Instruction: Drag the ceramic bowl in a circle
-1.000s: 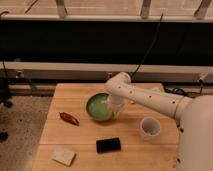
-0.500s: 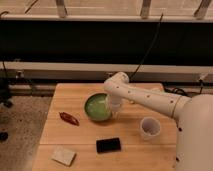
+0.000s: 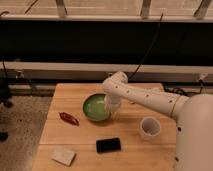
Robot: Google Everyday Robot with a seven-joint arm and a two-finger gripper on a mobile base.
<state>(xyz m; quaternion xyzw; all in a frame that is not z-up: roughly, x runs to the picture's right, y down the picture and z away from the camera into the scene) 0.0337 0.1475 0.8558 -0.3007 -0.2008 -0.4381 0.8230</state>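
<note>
**Operator:** Since a second ago my arm has barely moved, and the ceramic bowl is in much the same place on the counter, away from the white cup. It now sits left of centre, near the red item.

**Observer:** So the circle is under way?

**Operator:** I judge it is; only a short arc is drawn, so most of the loop is left.

**Observer:** And the end effector?

**Operator:** My end effector is down at the bowl's right rim. How its fingers stand I cannot tell. The black phone and pale sponge lie nearer me, apart from the bowl.
</note>
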